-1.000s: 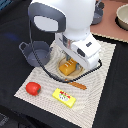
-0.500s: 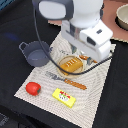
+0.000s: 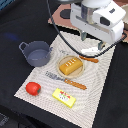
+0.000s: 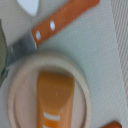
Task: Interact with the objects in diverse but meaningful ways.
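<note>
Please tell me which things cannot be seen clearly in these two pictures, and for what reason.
- Pincer: open, but hard to see. The exterior view shows its fingers only small, below the arm's white housing; the wrist view does not show it.
- Small white piece: cut off by the wrist view's edge.
- Bread loaf: blurred in the wrist view, and cut by the edge.
- Butter block: its printed marks are too small in the exterior view.

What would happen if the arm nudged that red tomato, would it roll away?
Probably yes. The red tomato looks round and smooth, so a push would likely send it rolling. It sits at the edge of the striped placemat, so it could well roll off onto the dark table. It looks like a small toy, so it is probably light and hard.
</note>
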{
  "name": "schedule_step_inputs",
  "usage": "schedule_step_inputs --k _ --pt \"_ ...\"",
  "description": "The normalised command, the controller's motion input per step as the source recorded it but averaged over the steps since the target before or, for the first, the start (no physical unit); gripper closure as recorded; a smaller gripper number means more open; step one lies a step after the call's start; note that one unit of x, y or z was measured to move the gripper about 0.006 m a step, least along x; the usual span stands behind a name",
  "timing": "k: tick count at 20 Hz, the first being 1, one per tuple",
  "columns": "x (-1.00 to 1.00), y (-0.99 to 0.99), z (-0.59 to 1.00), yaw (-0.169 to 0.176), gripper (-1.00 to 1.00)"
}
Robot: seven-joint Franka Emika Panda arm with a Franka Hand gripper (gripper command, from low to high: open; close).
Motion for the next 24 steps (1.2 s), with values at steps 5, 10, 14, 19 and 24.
schedule_step_inputs --k 5,10,14,19,24 --pt "0.38 0.31 -0.10 -0.141 -1.00" --pt "0.24 0.19 -0.21 -0.096 -1.00" --pt "0.15 0.08 -0.24 -0.054 -1.00" --pt "0.18 0.09 -0.20 -0.010 -1.00" --pt "0.17 0.15 -0.22 0.000 -1.00"
